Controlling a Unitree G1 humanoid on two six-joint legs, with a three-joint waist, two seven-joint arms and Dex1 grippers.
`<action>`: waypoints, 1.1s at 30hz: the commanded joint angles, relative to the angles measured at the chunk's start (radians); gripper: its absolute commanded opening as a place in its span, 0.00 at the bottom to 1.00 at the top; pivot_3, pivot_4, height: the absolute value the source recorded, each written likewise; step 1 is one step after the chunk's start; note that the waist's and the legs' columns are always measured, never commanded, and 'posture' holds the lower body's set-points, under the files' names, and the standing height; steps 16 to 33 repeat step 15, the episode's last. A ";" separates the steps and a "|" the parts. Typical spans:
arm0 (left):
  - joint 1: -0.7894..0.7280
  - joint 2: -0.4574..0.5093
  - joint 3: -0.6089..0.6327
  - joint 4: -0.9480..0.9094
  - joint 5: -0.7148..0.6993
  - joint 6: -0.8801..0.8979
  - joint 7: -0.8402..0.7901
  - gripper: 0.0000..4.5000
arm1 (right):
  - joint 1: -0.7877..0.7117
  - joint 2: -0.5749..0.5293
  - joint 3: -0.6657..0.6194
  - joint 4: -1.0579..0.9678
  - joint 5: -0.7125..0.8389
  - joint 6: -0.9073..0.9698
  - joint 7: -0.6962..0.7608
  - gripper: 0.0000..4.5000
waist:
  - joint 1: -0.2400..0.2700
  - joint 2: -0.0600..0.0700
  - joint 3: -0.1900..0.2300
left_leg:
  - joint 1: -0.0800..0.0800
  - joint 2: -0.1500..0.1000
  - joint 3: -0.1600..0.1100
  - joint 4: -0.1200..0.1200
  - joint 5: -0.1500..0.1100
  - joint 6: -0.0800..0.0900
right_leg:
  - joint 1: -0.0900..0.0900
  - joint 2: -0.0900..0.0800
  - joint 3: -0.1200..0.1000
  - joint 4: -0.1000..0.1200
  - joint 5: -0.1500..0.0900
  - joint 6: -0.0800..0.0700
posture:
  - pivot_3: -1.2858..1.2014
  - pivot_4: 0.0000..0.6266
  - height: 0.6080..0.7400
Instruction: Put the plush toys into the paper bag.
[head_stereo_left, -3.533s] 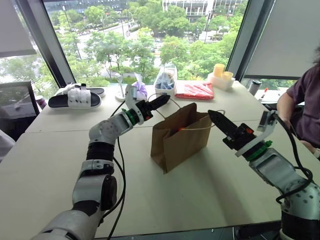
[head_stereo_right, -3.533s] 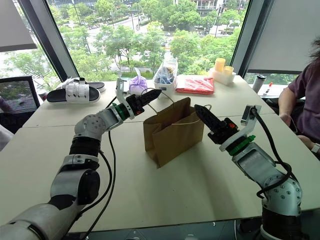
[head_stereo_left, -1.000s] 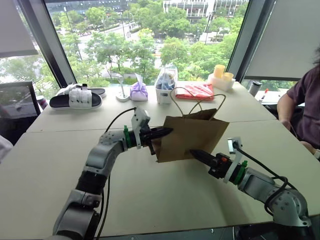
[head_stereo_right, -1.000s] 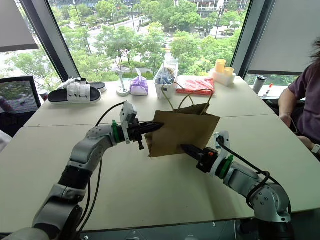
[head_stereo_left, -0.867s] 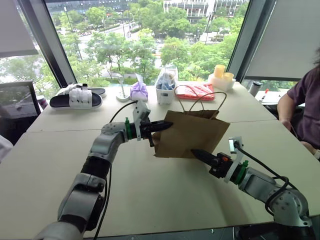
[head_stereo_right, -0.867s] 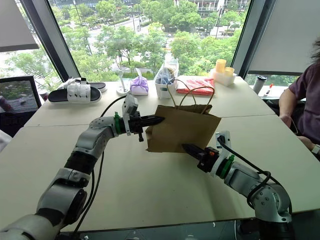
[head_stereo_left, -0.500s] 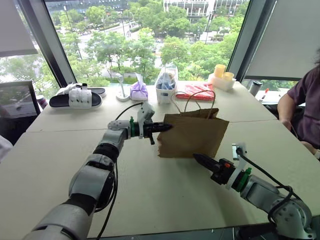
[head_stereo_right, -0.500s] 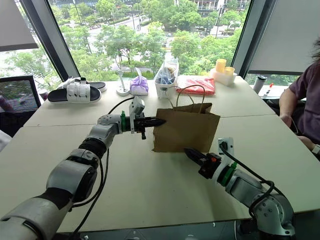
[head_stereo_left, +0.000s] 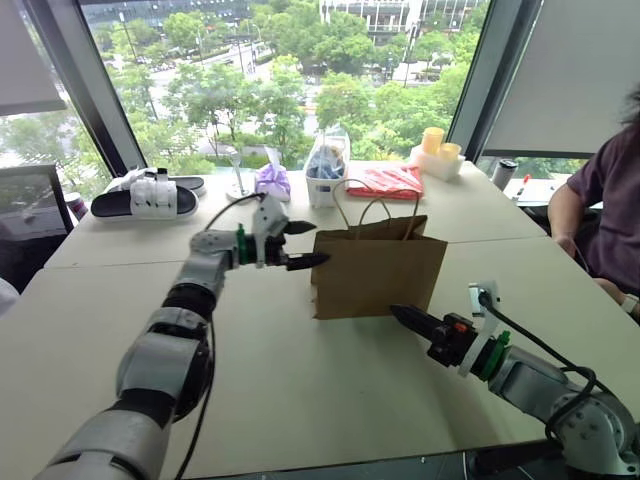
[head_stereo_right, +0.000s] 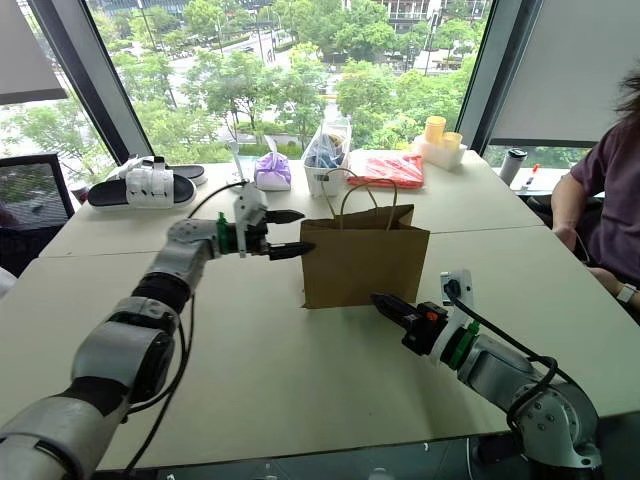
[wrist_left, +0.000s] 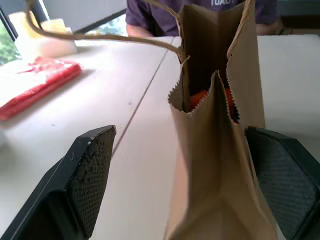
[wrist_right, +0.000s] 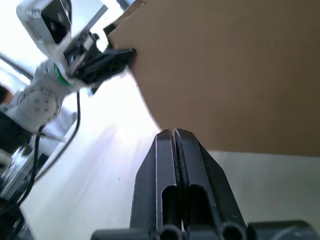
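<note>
Clutter along the window edge of the table (head_stereo_left: 90, 330)
A sandal (head_stereo_left: 143, 196), a purple pouch (head_stereo_left: 271, 181), a clear container (head_stereo_left: 326, 170), a red packet (head_stereo_left: 385, 182) and yellow cups (head_stereo_left: 433, 147) line the far side; a seated person (head_stereo_left: 600, 190) is at the right

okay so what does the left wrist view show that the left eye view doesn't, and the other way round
Left wrist view: looking into the paper bag's narrow open end, something orange sits inside; the left pincer's fingers stand open on either side of that end, apart from it.

Left eye view: the bag stands upright on the table with its handles up, the right pincer, shut, in front of its lower right corner, and sandals, a purple bundle and yellow cups lie along the window side.

Both: the bag, the red packet, a seated person.
</note>
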 joint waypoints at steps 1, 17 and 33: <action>0.200 0.093 0.063 -0.374 -0.098 0.215 0.024 0.94 | -0.011 -0.054 0.005 -0.055 0.026 0.014 0.077 0.00 | -0.008 0.000 0.000 | 0.000 0.001 0.000 0.000 0.000 0.001 | 0.000 0.000 0.000 0.000 0.000 0.000 | 0.52 0.24 1.00; 0.990 0.007 0.226 -1.466 -0.497 0.857 0.584 0.94 | -0.004 -0.217 0.122 -0.045 -0.084 -0.001 0.312 0.00 | 0.046 -0.001 0.000 | 0.005 0.001 -0.002 0.003 -0.001 0.001 | 0.012 -0.003 0.000 -0.007 -0.002 -0.004 | 0.52 0.24 1.00; 0.990 0.007 0.226 -1.466 -0.497 0.857 0.584 0.94 | -0.004 -0.217 0.122 -0.045 -0.084 -0.001 0.312 0.00 | 0.046 -0.001 0.000 | 0.005 0.001 -0.002 0.003 -0.001 0.001 | 0.012 -0.003 0.000 -0.007 -0.002 -0.004 | 0.52 0.24 1.00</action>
